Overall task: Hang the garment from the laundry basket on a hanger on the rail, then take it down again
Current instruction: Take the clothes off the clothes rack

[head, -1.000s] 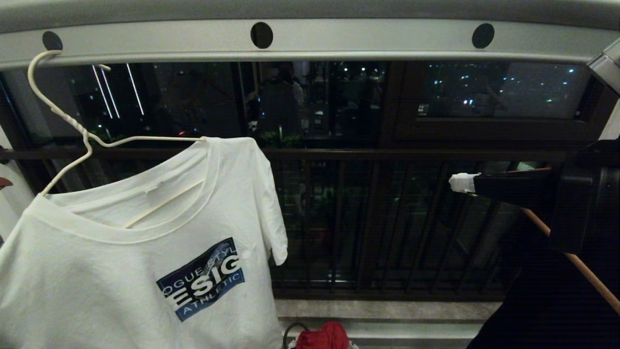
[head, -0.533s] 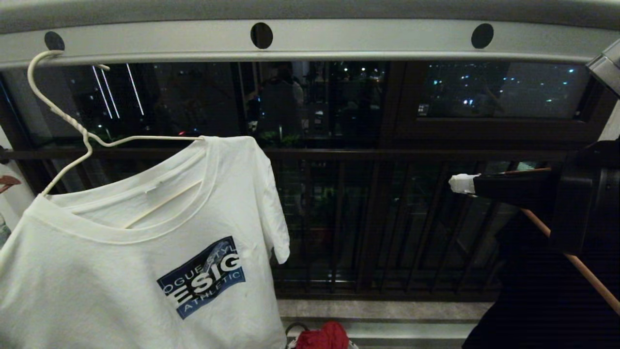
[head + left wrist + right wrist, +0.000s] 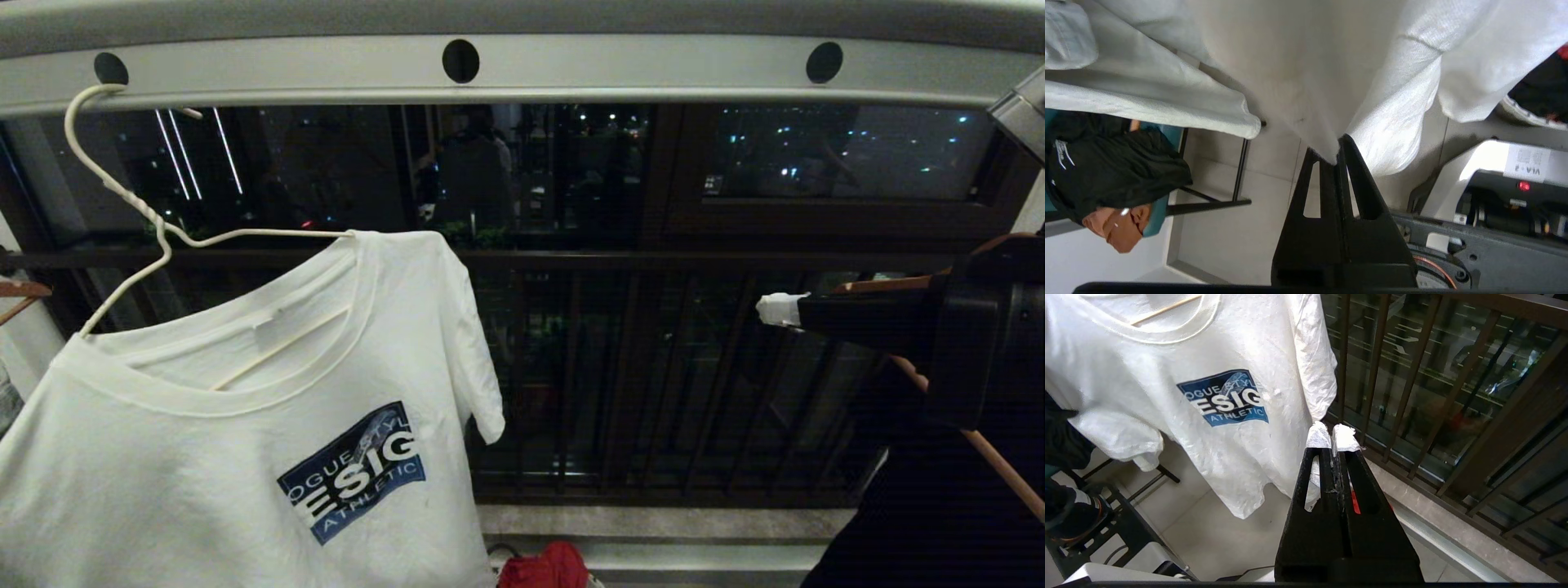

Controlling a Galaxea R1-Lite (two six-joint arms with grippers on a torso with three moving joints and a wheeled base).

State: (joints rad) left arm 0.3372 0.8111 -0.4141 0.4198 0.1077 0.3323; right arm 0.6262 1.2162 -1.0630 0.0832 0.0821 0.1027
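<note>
At 9 o'clock on rail (image 3: 571, 69), garment (image 3: 204, 457) hangs from hanger (image 3: 122, 192). Left gripper (image 3: 1337, 153) jaws pinch garment; right gripper (image 3: 1333, 435) jaws pressed together, empty, at 3 o'clock.

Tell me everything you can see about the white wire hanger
The hanger is thin white wire with a twisted neck. Its hook sits over the pale rail by the leftmost hole, and it hangs tilted. One shoulder arm runs inside the white T-shirt; the other side stands bare outside the collar, so the shirt hangs lopsided. Its lower bar shows through the neck opening. The left gripper is shut on the shirt's fabric, not the hanger.
</note>
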